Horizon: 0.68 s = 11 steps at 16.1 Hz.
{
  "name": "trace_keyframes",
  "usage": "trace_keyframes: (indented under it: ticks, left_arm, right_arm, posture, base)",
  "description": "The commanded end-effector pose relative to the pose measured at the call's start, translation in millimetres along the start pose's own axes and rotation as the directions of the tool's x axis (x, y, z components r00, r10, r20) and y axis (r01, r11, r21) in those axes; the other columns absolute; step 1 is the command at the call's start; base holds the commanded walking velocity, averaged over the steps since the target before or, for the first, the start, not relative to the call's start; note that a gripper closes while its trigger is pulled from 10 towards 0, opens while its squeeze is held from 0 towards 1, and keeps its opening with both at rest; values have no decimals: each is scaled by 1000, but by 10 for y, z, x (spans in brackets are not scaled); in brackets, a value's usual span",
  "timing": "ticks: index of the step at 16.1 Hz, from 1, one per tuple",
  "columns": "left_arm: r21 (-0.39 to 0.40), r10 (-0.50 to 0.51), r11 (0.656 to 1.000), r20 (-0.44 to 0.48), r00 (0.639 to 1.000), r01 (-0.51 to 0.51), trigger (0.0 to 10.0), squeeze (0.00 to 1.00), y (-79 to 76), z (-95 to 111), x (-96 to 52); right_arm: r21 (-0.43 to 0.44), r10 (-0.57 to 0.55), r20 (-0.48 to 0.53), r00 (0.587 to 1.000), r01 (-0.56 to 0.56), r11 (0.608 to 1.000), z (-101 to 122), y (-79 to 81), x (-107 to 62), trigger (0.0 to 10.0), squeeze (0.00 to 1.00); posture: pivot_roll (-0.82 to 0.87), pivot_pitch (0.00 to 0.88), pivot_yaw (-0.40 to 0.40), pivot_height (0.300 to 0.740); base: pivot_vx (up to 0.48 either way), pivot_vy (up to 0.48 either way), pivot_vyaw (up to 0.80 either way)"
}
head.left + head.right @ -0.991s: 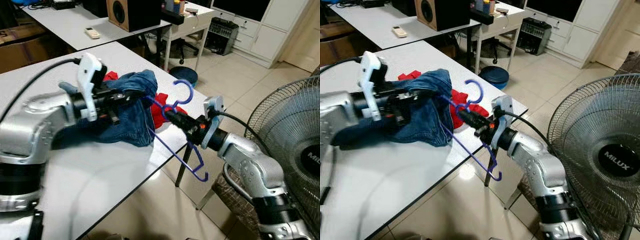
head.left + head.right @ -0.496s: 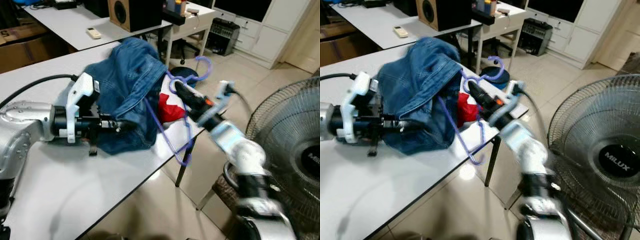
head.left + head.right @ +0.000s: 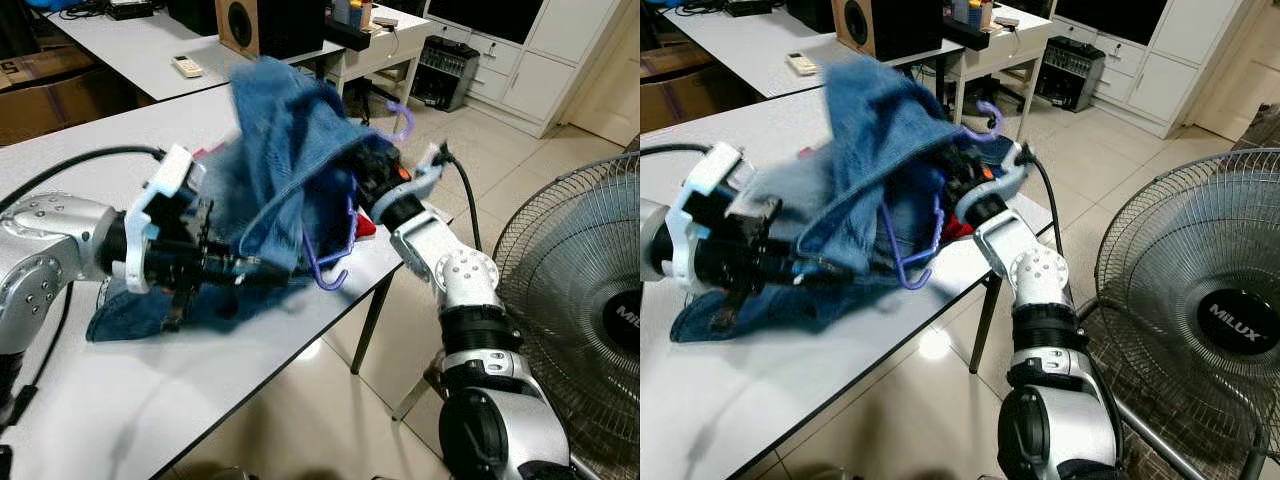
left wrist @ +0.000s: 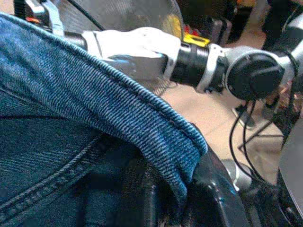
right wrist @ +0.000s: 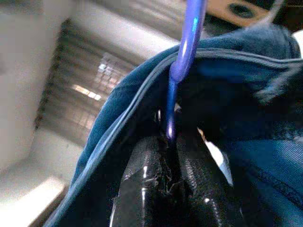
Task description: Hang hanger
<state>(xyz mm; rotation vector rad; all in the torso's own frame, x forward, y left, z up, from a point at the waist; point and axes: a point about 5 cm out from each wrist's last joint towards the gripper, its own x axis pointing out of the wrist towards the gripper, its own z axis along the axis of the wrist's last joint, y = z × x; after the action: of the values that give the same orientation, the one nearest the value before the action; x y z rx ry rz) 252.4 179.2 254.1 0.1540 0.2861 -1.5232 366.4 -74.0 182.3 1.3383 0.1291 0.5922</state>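
Observation:
A purple plastic hanger (image 3: pixel 337 262) is tilted above the white table (image 3: pixel 120 400), its hook (image 3: pixel 402 118) sticking out past the cloth. My right gripper (image 3: pixel 364 172) is shut on the hanger's neck; in the right wrist view the purple shaft (image 5: pixel 171 118) runs between the black fingers (image 5: pixel 142 189). A blue denim garment (image 3: pixel 285 150) is lifted and draped over the hanger and that gripper. My left gripper (image 3: pixel 252 268) is shut on the garment's lower hem (image 4: pixel 156 123), holding it near the table. A red cloth (image 3: pixel 366 229) peeks out beneath.
A large standing fan (image 3: pixel 585 300) is close on the right, beside my right arm. The table's front edge runs diagonally below the hanger, with tiled floor (image 3: pixel 330 410) beyond. A wooden speaker box (image 3: pixel 250 25) and a remote (image 3: pixel 185 66) sit on the far table.
The right gripper has lifted the hanger and pushed it in under the denim, which now hangs over it. The left gripper moved sideways and keeps its hold on the hem.

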Motion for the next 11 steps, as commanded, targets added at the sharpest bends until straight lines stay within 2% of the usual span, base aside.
trace_keyframes:
  ticks: [1, 3, 5, 7, 8, 10, 11]
  left_arm:
    - [32, -53, 998, -26, 998, 54, 0, 0, -54, 20, 20]
    - [37, -76, 996, 14, 997, 75, 0, 0, -72, 42, 37]
    - [41, -108, 993, 12, 994, 107, 0, 0, -104, 73, 80]
    - [50, -158, 986, 28, 987, 156, 0, 0, -146, 144, 187]
    - [61, -191, 980, 58, 980, 187, 0, 0, -171, 211, 254]
    - [88, -190, 980, 119, 975, 180, 0, 0, -160, 305, 314]
    - [103, -106, 991, 259, 960, 81, 0, 0, -41, 472, 348]
  right_arm:
    - [65, 29, 47, 998, -32, 997, -66, 156, 150, 10000, 0]
    - [62, -19, 78, 997, 14, 998, -82, 129, 205, 10000, 0]
    - [137, -26, 103, 994, 12, 991, -119, 155, 271, 10000, 0]
    - [158, -32, 106, 994, 15, 987, -175, 209, 349, 10000, 0]
    - [149, -62, 118, 991, 44, 988, -191, 211, 391, 10000, 0]
    - [95, -97, 124, 987, 85, 992, -208, 203, 437, 10000, 0]
    - [-18, -110, 112, 988, 113, 993, -249, 209, 465, 10000, 0]
  posture:
    - [-55, 0, -64, 740]
    - [-53, 0, -66, 740]
    - [-52, 0, -68, 740]
    - [-47, 0, -73, 740]
    - [-45, 0, -75, 740]
    - [-42, 0, -79, 740]
    - [-37, 0, -83, 740]
  base:
    - [0, 0, 0]
    - [0, 0, 0]
    - [0, 0, 0]
    - [0, 0, 0]
    - [0, 0, 0]
    - [0, 0, 0]
    - [0, 0, 0]
